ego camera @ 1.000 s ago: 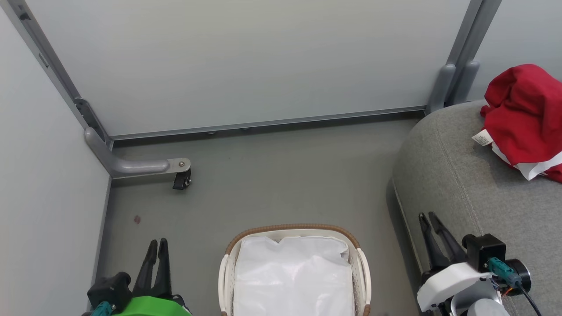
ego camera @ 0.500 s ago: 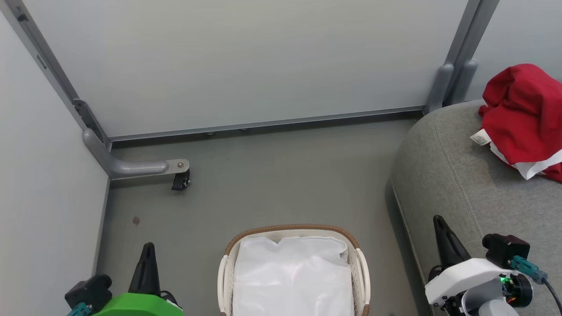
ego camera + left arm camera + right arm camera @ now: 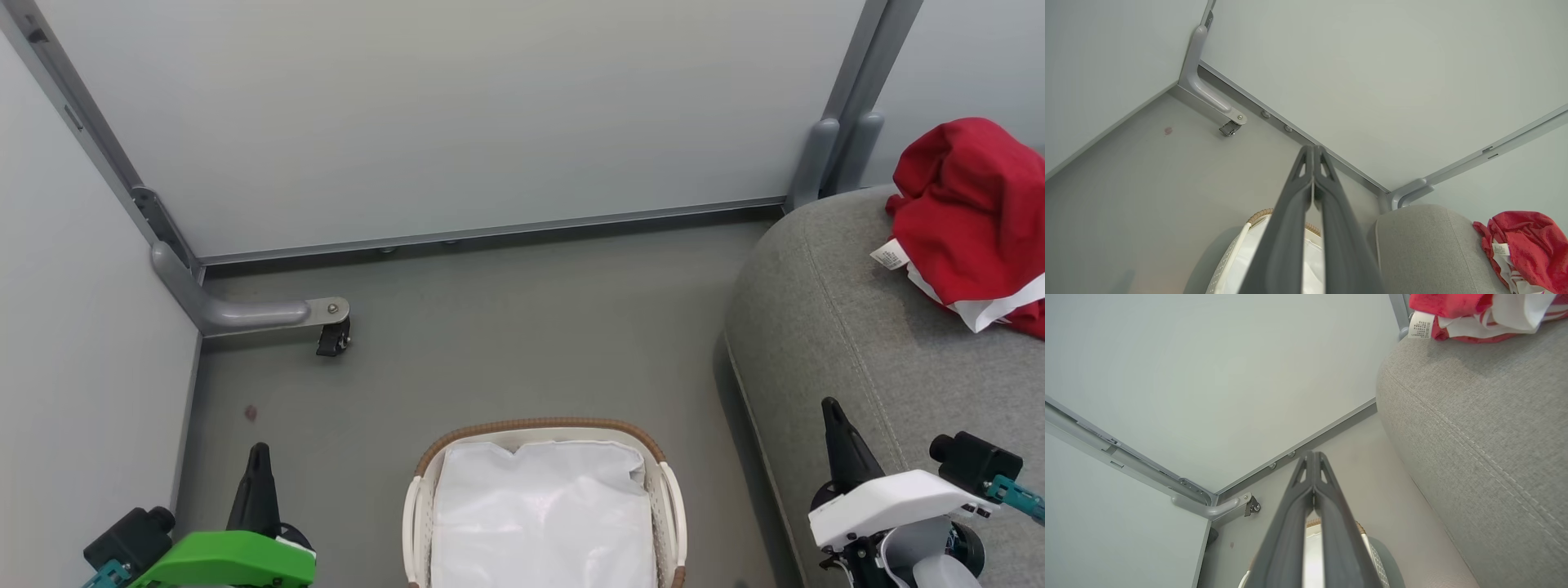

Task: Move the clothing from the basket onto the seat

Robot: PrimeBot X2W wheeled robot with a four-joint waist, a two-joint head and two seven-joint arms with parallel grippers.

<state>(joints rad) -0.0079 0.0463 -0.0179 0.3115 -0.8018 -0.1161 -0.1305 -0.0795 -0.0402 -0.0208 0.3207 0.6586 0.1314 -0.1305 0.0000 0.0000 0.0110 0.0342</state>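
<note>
A: Where is the crumpled bright red fabric clothing point(image 3: 967, 204)?
B: Upper right, heaped on the rounded light grey upholstered seat point(image 3: 849, 327). Its white label points lower left, and the frame edge cuts it off.
A: And the oval white perforated basket point(image 3: 545, 426) with the woven brown rim?
B: Bottom centre, long axis running across the frame, near end cut off. A creased, glossy white liner point(image 3: 543, 514) shows inside.
A: The pincers?
B: Fingers pressed together on both the left gripper point(image 3: 1313, 150) and the right gripper point(image 3: 1312, 455).

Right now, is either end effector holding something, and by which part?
Nothing is held. The left end effector and the right end effector are both shut with nothing between the fingers. The clothing lies on the seat, apart from both.
</note>
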